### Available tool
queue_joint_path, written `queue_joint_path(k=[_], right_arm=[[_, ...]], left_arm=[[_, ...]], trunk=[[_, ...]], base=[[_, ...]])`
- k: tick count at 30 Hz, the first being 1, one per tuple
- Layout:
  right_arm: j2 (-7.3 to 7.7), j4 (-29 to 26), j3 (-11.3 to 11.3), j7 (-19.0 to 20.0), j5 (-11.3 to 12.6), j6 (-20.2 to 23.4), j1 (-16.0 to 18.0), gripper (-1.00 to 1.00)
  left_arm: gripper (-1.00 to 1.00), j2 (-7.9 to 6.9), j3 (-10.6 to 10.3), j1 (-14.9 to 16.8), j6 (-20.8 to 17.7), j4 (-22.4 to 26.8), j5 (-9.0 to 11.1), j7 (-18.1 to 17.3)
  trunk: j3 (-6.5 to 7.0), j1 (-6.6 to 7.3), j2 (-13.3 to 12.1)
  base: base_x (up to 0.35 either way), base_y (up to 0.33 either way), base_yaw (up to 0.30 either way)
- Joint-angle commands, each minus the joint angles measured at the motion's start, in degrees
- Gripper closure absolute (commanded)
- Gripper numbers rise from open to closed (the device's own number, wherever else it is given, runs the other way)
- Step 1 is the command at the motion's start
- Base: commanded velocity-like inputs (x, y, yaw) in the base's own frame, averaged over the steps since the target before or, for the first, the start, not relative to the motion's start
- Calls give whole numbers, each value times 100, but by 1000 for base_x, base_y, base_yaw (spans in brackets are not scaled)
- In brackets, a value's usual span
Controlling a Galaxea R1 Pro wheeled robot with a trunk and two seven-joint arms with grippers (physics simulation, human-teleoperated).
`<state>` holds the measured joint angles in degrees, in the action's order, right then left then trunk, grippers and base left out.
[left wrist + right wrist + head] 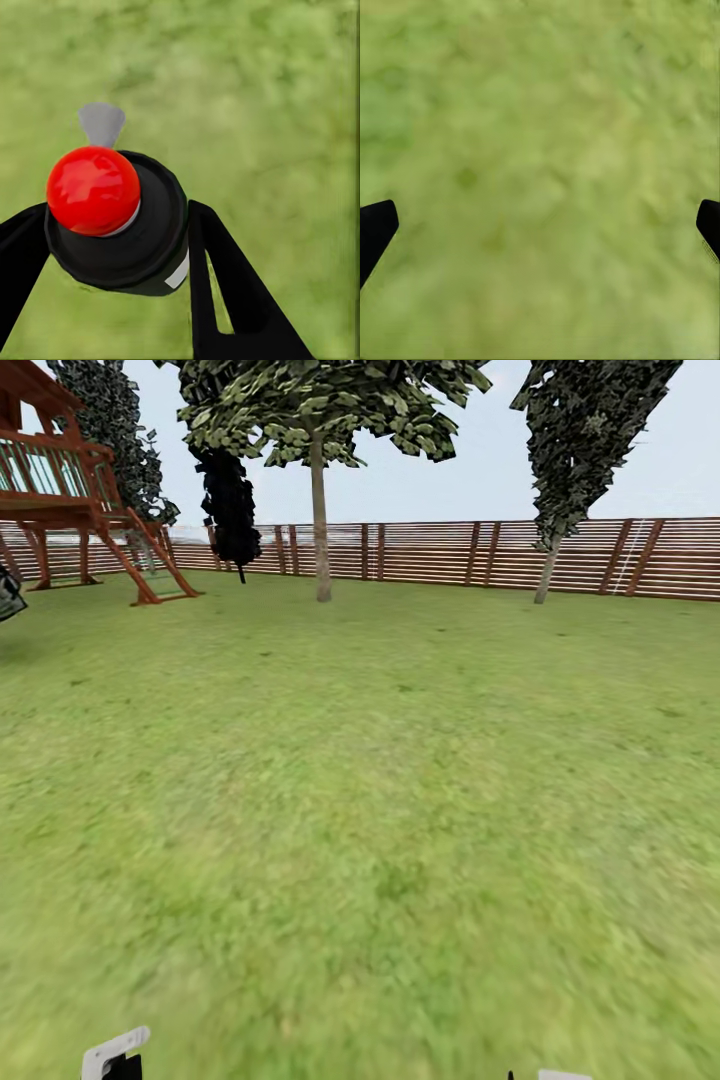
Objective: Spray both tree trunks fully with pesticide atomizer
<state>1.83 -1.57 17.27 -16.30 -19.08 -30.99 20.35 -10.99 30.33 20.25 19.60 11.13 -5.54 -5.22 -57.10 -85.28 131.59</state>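
Note:
In the left wrist view, the pesticide atomizer (112,247) is a black bottle with a round red cap (94,187) and a grey nozzle. My left gripper (120,259) is shut on it, one black finger on each side, above the lawn. My right gripper (540,225) hangs open over bare grass, with only its two dark fingertips (375,225) at the picture's edges. Far ahead in the head view stands one tree (320,420) with a straight pale trunk (320,530) and a grey-green crown, near the fence. Small white parts of both arms poke in at the lower edge of that view.
A broad green lawn (380,810) stretches ahead to a brown slat fence (440,550). A wooden play tower with a ladder (80,510) stands at far left. Black cone-shaped trees rise at the back left (230,500) and back right (585,440).

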Motion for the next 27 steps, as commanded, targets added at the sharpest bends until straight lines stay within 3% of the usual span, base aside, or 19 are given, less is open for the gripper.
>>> queue_joint_path(k=[1,27], right_arm=[[-2,8,31,-31,-61,-12,4,-100],[-4,8,31,-31,-61,-12,4,-100]], left_arm=[[100,0,51,5,24,-6,-56,-23],[100,0,52,5,24,-6,-52,-24]], trunk=[[-5,-2,2],[-5,-2,2]], base=[[338,0,0],[338,0,0]])
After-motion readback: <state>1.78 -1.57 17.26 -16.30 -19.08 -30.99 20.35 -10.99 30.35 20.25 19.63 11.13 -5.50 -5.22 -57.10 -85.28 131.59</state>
